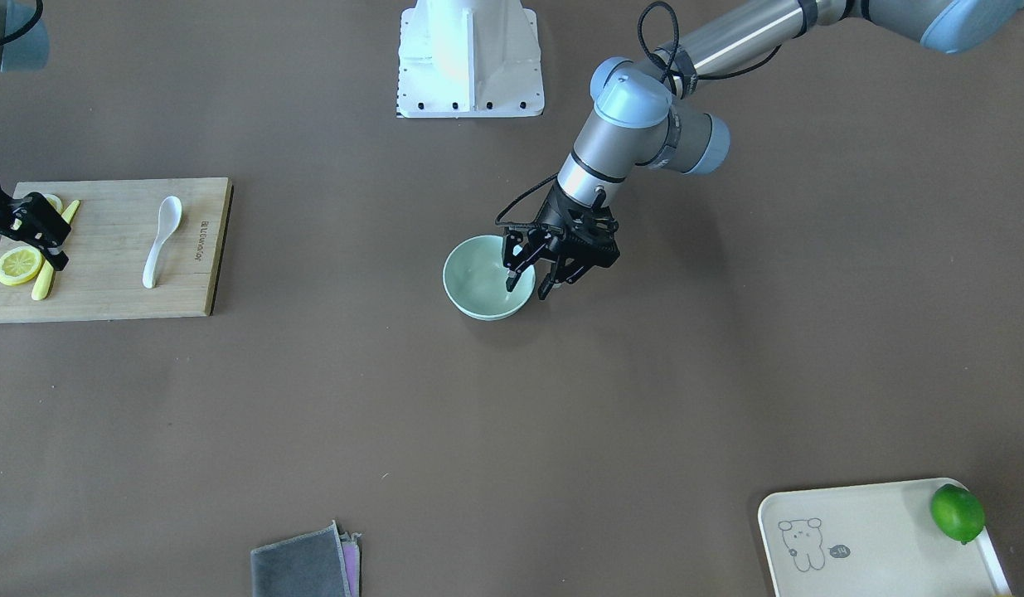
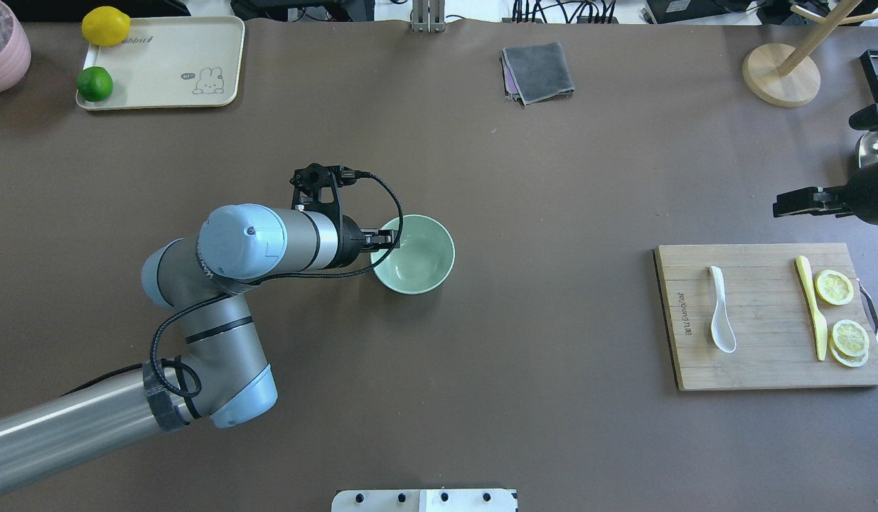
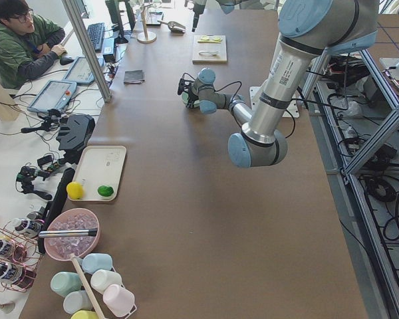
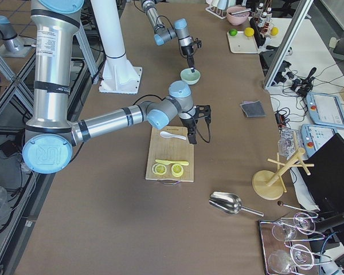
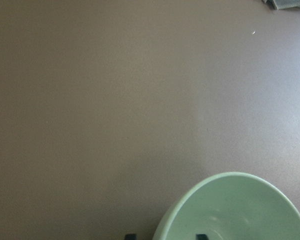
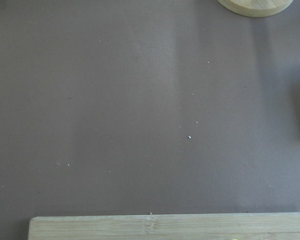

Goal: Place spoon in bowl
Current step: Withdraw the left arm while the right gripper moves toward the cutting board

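The white spoon (image 1: 162, 240) lies on a wooden cutting board (image 1: 105, 303), also in the overhead view (image 2: 721, 318). The pale mint-green bowl (image 1: 478, 290) stands mid-table, empty, and also shows in the overhead view (image 2: 419, 257) and the left wrist view (image 5: 240, 210). My left gripper (image 1: 529, 284) is open and straddles the bowl's rim, one finger inside and one outside. My right gripper (image 1: 57, 242) hovers by the board's long edge on the cloth's side, a hand's width from the spoon. It looks open and empty.
A yellow-green knife (image 2: 812, 306) and lemon slices (image 2: 834, 287) lie on the board beside the spoon. A cream tray (image 2: 161, 60) with a lime and a lemon sits at the far left. A grey cloth (image 2: 538, 71) and a wooden stand (image 2: 780, 75) lie at the far edge.
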